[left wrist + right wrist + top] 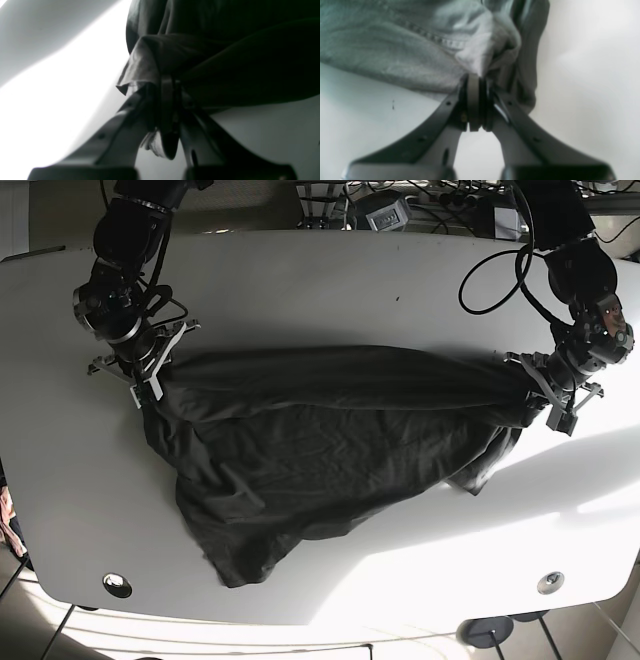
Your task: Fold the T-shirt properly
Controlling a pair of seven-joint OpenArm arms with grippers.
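The dark T-shirt (320, 450) stretches lengthwise left to right across the white table (300, 290), its loose bulk sagging toward the near edge. The left gripper (540, 392) and right gripper (150, 380) each pinch an end.

The right gripper (477, 105) is pinched tight on a bunched fold of the grey T-shirt (402, 50), which spreads far and left over the white table (590, 82).

Dark grey T-shirt (320, 450), plain; white table (320, 280).
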